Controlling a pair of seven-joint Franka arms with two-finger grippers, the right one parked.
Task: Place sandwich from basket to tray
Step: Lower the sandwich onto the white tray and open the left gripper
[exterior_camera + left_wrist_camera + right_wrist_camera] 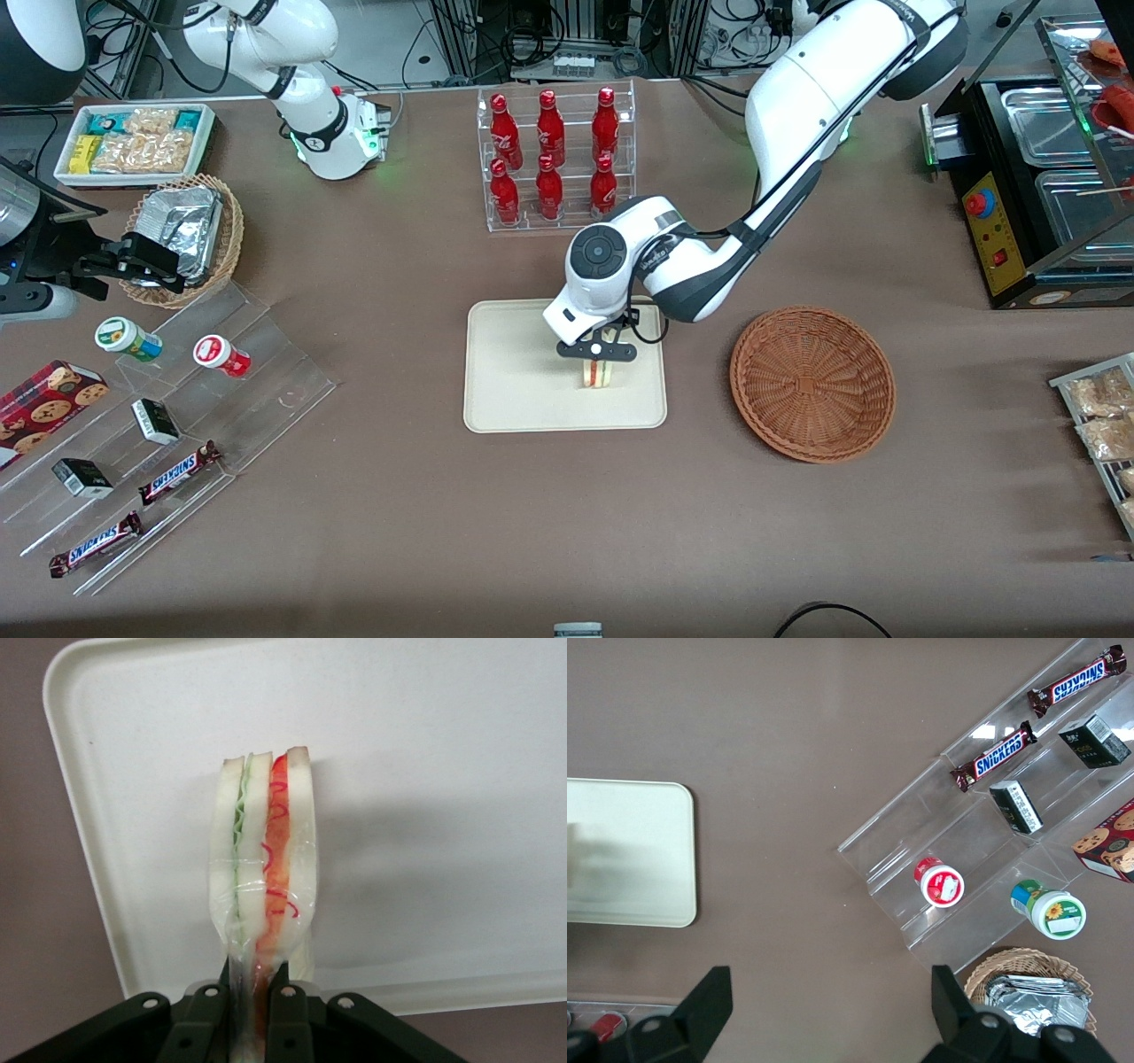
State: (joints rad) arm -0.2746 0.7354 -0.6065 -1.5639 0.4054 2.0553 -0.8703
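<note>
One triangular white-bread sandwich [597, 374] with red and green filling stands on edge over the single cream rectangular tray [514, 390], pinched at its upper end by the left arm's black two-finger gripper [597, 352], whose fingers are closed narrowly on it. The one round reddish-brown wicker basket [812, 383] sits just beside the tray, toward the working arm's end of the table. Only the left wrist view shows the clear wrap around the sandwich [263, 859]; only the front view shows six red bottles [552, 158] in a clear rack.
</note>
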